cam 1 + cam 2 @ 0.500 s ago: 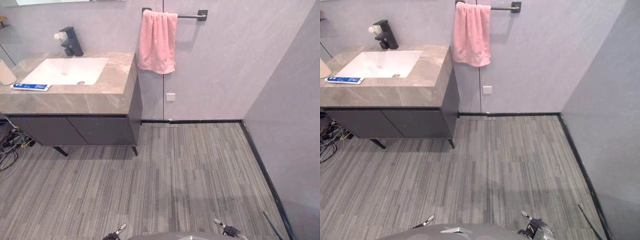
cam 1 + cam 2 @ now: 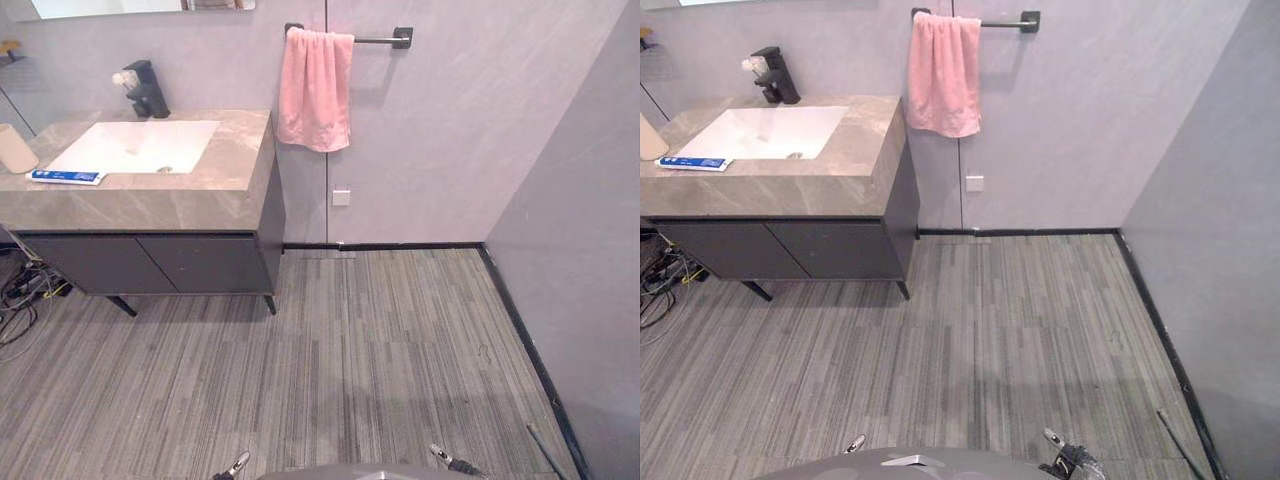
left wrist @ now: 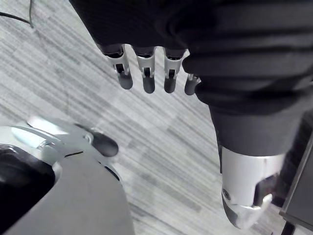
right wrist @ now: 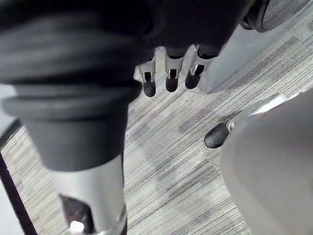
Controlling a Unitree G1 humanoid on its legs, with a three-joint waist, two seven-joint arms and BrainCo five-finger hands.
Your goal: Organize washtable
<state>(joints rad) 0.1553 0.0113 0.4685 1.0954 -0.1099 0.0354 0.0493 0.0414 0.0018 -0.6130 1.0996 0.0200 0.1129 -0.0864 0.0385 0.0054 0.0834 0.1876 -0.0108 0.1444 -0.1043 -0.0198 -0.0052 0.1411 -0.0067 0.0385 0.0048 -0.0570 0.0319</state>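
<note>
The washtable (image 2: 150, 205) is a grey stone counter at the far left, with a white sink (image 2: 135, 146) set in it and a black faucet (image 2: 145, 88) behind. A blue and white tube (image 2: 65, 177) lies on the counter in front of the sink. A beige cup (image 2: 14, 148) stands at the counter's left end. A pink towel (image 2: 315, 88) hangs on a black wall bar (image 2: 380, 39) to the right of the counter. My left hand (image 3: 145, 78) and right hand (image 4: 171, 76) hang over the striped floor, far from the counter, fingers straight and holding nothing.
A dark cabinet (image 2: 150, 262) on thin legs sits under the counter. Loose cables (image 2: 20, 300) lie on the floor by its left end. Grey walls meet in a corner at the back right (image 2: 485, 235). Striped grey floor (image 2: 380, 350) stretches between me and the counter.
The whole picture has shifted slightly, so the camera moved. The things on the counter and the towel stay where they were.
</note>
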